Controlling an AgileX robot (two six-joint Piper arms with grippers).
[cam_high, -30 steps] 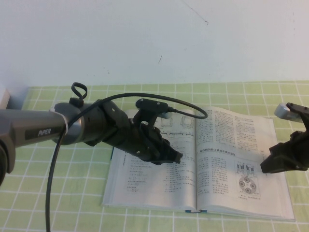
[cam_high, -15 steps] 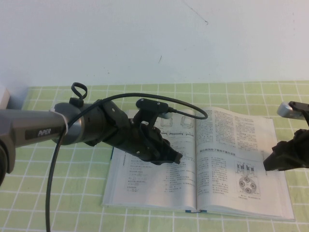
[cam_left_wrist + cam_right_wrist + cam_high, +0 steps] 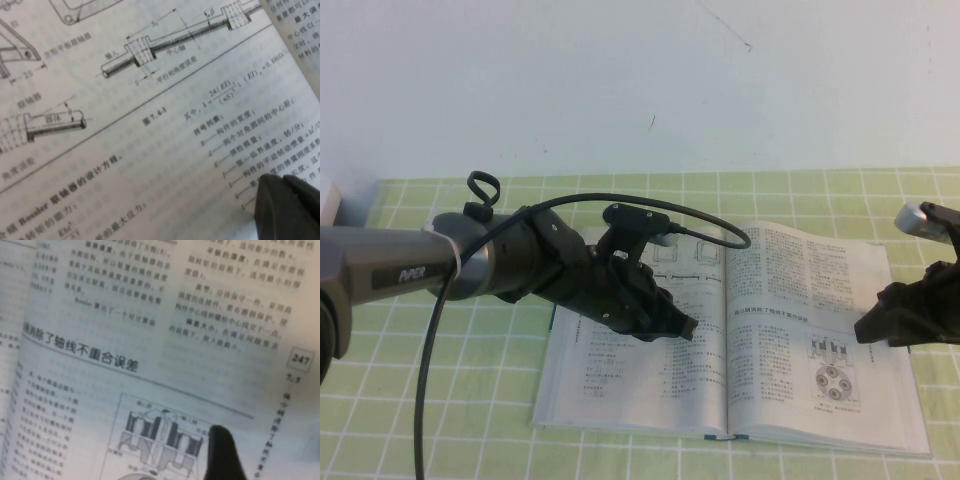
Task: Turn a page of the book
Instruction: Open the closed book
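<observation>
Open book [image 3: 740, 340] lying flat on a green checked tablecloth [image 3: 440, 420], the page [image 3: 825, 330] with the four-circle diagram on its right half. Left gripper [image 3: 682, 326] low over the left-hand page, fingers seemingly together. Right gripper [image 3: 870, 330] at the page's outer edge, partly cut off, finger state impossible to tell.

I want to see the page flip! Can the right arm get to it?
Probably yes. The right gripper hangs at the outer edge of the page, nothing between. The left gripper sits over the book's other side.

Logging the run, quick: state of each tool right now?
Left tool: over the book's left page, looks shut, holding nothing.
Right tool: over the page's outer edge, cannot tell.
</observation>
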